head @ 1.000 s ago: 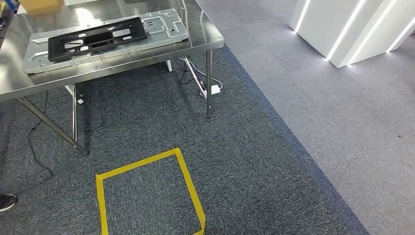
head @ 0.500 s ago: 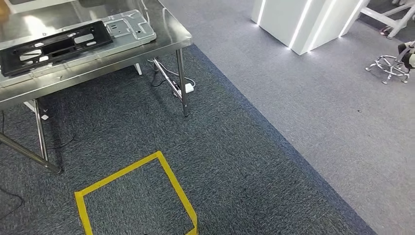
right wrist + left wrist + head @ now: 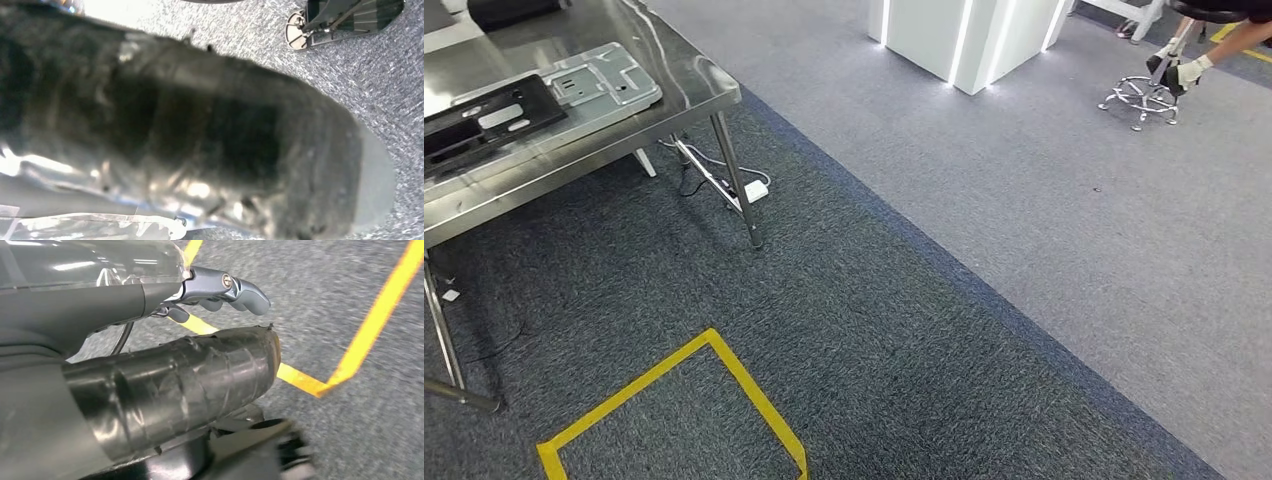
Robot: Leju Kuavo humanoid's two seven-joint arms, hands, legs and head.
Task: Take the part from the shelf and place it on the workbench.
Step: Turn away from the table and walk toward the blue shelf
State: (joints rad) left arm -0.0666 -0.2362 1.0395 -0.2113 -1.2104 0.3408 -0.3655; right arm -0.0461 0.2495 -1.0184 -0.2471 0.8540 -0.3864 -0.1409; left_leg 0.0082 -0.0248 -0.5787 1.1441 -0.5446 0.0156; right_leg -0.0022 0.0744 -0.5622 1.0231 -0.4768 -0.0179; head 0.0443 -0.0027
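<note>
Judging by what you had in front of you, the job looked either finished or not yet restarted: a flat black plastic frame with cut-outs [image 3: 479,125] lay on a pale sheet-metal panel [image 3: 584,90] on the stainless steel workbench [image 3: 694,85], and you could take that frame for the part, though no shelf was in view to confirm it. Your left hand [image 3: 220,290] hung low beside the workbench over the dark blue carpet [image 3: 874,330], just above the yellow tape square [image 3: 724,380], fingers open with nothing between them. Your right hand [image 3: 210,140] was in a state you could not tell, since a blurred dark mass filled much of its wrist view. Well beyond the workbench, a person's foot rested by a chrome chair base [image 3: 1139,100] near a white lit pillar [image 3: 954,40].
</note>
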